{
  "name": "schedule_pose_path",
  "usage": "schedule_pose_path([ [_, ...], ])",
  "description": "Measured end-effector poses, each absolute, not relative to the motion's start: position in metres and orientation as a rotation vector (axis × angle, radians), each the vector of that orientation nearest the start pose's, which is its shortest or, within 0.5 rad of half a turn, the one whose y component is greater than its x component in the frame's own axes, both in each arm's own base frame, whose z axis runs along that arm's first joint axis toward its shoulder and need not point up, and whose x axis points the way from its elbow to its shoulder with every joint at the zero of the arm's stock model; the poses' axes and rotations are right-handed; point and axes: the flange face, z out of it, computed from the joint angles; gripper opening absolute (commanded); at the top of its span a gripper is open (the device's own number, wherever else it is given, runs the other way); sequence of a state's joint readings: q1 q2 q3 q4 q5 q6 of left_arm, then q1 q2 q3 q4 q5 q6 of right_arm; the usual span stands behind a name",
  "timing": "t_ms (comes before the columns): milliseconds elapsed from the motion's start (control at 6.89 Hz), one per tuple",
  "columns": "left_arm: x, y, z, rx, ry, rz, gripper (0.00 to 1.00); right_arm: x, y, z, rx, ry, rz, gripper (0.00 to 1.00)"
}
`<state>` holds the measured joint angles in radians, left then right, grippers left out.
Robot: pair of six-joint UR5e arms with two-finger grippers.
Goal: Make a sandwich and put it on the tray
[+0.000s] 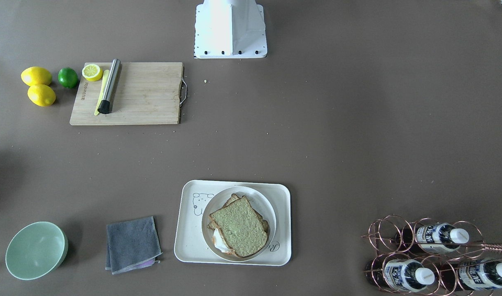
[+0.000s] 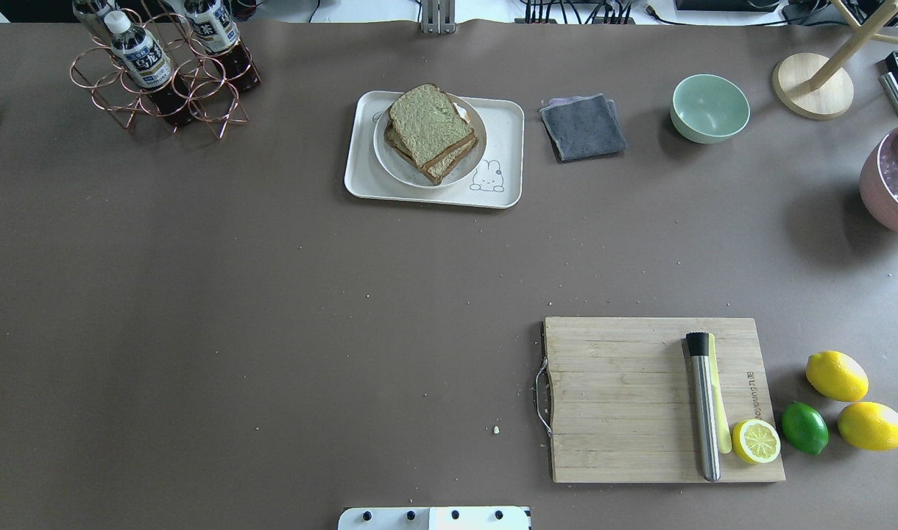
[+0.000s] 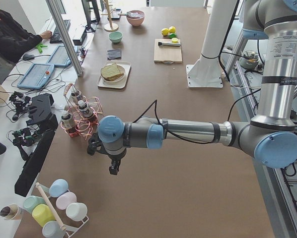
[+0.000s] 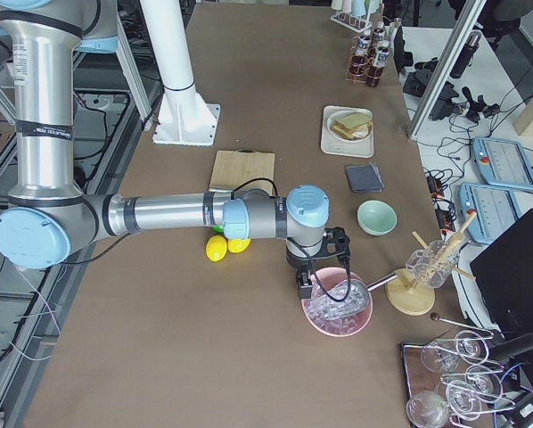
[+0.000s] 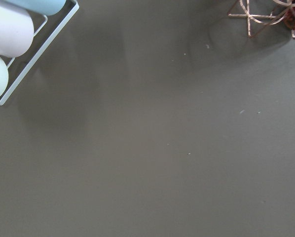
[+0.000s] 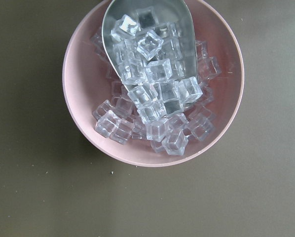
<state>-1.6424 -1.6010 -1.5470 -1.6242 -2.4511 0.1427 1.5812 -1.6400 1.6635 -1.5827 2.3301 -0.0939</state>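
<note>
The sandwich [image 1: 240, 226], two brown bread slices with white egg showing at one edge, lies on a round white plate [image 1: 268, 210]. The plate stands on the cream tray [image 1: 186, 246]. The sandwich also shows in the overhead view [image 2: 428, 129]. Neither gripper shows in the overhead or front view. My left gripper [image 3: 114, 168] hangs over bare table beside the bottle rack, far from the tray. My right gripper [image 4: 307, 285] hangs over a pink bowl of ice cubes [image 6: 152, 84]. I cannot tell whether either is open or shut.
A wooden cutting board [image 2: 626, 397] carries a steel-handled tool [image 2: 703, 405] and a lemon half [image 2: 756, 441]; two lemons and a lime [image 2: 804, 427] lie beside it. A grey cloth [image 2: 583, 126], green bowl [image 2: 709, 107] and copper bottle rack [image 2: 162, 73] stand along the far edge.
</note>
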Motion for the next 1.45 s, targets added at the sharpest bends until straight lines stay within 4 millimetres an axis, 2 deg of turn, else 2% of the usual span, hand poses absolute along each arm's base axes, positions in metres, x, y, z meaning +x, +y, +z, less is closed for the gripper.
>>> schedule_pose_path([
  [145, -0.096, -0.498, 0.655, 0.156, 0.868, 0.087, 0.97, 0.07, -0.463, 0.654, 0.041, -0.757, -0.075, 1.0],
  [290, -0.098, -0.498, 0.657, 0.161, 0.867, 0.084, 0.97, 0.07, -0.465, 0.655, 0.038, -0.754, -0.072, 1.0],
  [435, -0.099, -0.503, 0.649, 0.165, 0.867, 0.067, 0.97, 0.07, -0.467, 0.655, 0.038, -0.754, -0.07, 1.0],
  [725, -0.099, -0.515, 0.613, 0.177, 0.868, -0.012, 0.97, 0.07, -0.468, 0.654, 0.036, -0.757, -0.062, 1.0],
  [870, -0.098, -0.516, 0.601, 0.185, 0.866, -0.027, 0.97, 0.07, -0.468, 0.654, 0.035, -0.757, -0.057, 1.0],
  [1451, -0.096, -0.513, 0.598, 0.189, 0.871, -0.029, 0.97, 0.068, -0.471, 0.65, 0.036, -0.782, -0.048, 1.0],
])
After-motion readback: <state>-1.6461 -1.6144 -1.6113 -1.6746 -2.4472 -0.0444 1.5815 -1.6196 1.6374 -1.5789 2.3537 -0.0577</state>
